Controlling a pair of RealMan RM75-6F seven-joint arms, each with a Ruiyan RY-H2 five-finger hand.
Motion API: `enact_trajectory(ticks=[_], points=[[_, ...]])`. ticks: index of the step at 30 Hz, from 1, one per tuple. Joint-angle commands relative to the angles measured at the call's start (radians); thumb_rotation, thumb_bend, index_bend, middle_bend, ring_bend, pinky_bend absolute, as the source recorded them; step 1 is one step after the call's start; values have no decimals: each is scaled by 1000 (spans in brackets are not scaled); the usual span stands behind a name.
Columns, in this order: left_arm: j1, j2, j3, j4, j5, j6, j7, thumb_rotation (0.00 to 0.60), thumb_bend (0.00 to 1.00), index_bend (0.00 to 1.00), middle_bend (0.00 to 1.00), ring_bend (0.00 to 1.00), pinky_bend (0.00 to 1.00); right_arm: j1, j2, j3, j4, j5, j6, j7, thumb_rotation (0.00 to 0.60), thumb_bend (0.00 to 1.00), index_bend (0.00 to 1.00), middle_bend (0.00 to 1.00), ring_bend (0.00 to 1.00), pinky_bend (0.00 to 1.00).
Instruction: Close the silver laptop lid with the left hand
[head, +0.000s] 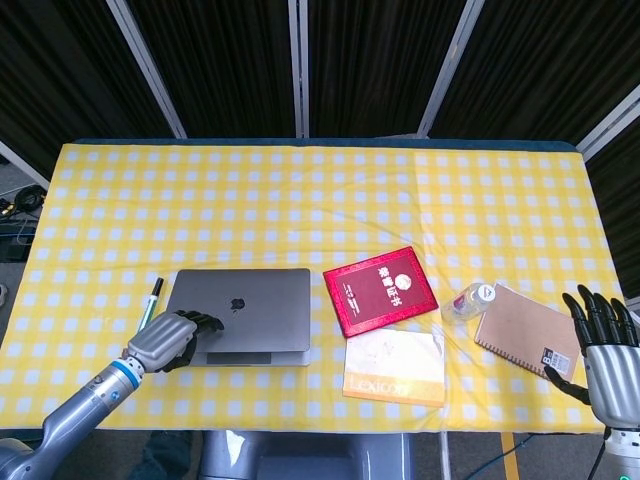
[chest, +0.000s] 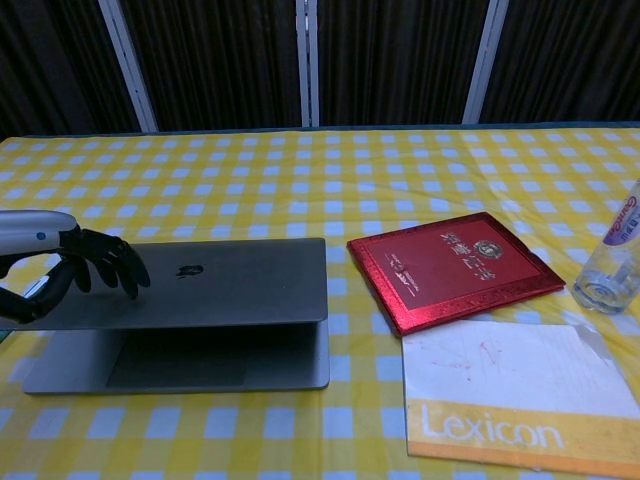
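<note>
The flat silver metal laptop lid (chest: 215, 283) is nearly lowered onto its base, left of the red booklet (head: 381, 290). The left hand (chest: 70, 268), fingers curled, presses its smooth, rigid left edge; nothing is grasped.
</note>
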Motion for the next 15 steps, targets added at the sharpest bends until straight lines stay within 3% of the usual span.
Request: enact_trajectory(ticks=[1, 15], points=[[-1, -32, 12, 28, 3, -14, -2, 600, 1000, 236, 245, 225, 278, -1, 1, 0, -1, 0, 1, 1, 600, 0, 76, 0, 0, 0], [0, -126, 18, 91, -10, -3, 1, 600, 1000, 240, 245, 225, 277, -3, 7, 1, -1, 4, 2, 10, 600, 0, 76, 0, 0, 0]])
